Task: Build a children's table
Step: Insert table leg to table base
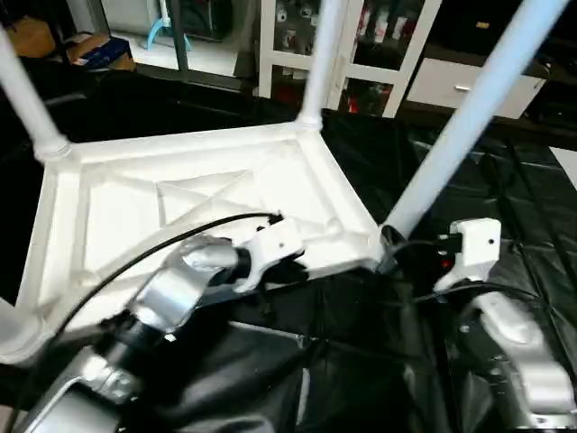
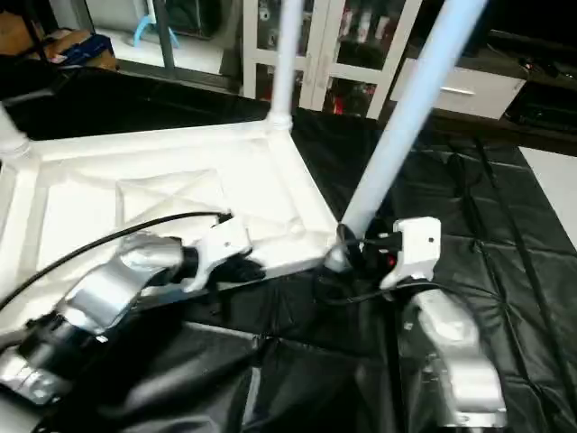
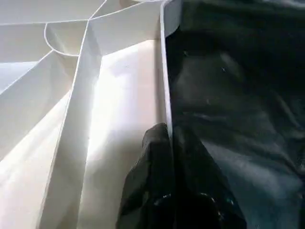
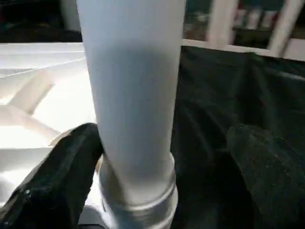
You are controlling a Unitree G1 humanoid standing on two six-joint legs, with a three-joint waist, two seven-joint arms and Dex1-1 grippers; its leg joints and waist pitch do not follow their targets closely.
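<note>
While the left gripper (image 3: 167, 143) pinches the tabletop (image 1: 117, 212) rim steady, the right gripper (image 4: 162, 162) straddles the near leg (image 4: 131, 95), fingers spread. It should close squarely just above the corner socket (image 2: 335, 257).

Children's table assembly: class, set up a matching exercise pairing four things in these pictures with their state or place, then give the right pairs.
Column one:
1. left claw
2. right claw
3. table top
4. black sheet

Column two:
A. lies underside up, ribs showing
B. open, one finger each side of the near leg at its base
C. spread beneath the table
D. shut on the near rim of the table top

Pairs: 1-D, 2-B, 3-A, 4-C
</note>
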